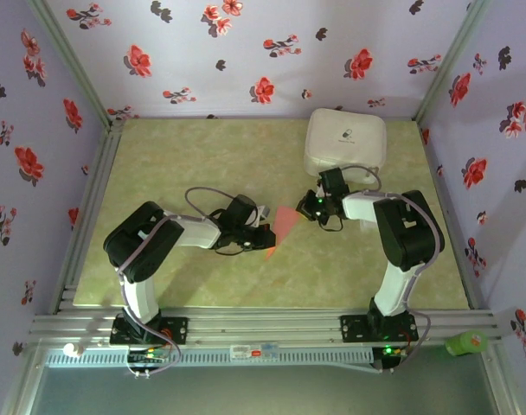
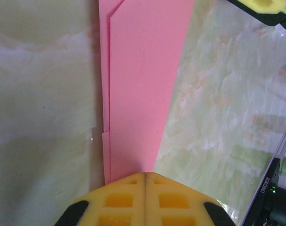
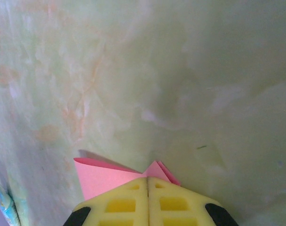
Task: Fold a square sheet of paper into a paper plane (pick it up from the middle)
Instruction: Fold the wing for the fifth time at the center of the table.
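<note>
Sheet of thin salmon-red paper point(image 2: 143, 94), folded into layered tapering strip, sits mid-desk between the arms. Left pincer point(image 2: 145, 181) pinched closed on its narrow end; right pincer point(image 3: 147, 181) pinched closed on the wide end. Step judged: mid-fold, plane unfinished. Next move likely needs flattening onto green marbled desk point(image 1: 159, 173), aligning edges, pressing the crease.
</note>
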Controlling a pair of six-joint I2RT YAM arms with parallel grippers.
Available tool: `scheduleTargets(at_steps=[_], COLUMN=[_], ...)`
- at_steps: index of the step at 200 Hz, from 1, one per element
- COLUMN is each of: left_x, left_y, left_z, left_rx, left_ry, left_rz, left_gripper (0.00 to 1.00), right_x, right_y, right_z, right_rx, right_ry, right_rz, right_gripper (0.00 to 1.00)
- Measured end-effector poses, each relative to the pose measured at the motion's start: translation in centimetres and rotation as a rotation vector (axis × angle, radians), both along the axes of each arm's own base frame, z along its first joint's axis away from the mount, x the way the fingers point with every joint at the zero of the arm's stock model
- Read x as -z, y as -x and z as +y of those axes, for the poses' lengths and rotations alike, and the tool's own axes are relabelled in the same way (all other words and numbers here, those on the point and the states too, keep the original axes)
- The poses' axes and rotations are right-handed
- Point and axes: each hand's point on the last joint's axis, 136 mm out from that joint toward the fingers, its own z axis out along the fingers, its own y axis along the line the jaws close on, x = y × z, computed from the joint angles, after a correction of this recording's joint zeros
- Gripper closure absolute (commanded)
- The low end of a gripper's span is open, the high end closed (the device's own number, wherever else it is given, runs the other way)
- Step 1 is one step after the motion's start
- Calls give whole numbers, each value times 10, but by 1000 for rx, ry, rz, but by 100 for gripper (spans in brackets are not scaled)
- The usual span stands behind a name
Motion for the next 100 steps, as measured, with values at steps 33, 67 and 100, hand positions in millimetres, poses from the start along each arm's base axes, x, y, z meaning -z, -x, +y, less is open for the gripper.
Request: scheduleTargets(at_steps=[33, 67, 100], left_x=[0, 0, 0], left_y=[0, 0, 0], left_z=[0, 0, 0], left_rx=[1, 0, -2], left_ry=[0, 0, 0], left_rz=[0, 1, 3], left_gripper=[100, 100, 100], right_x=[-1, -17, -52], right_y=[-16, -20, -17], right_z=[-21, -35, -19], right_rx=[51, 84, 51], right_ry=[99, 135, 8], right_rz=[-28, -69, -178], right_gripper=[94, 93, 93])
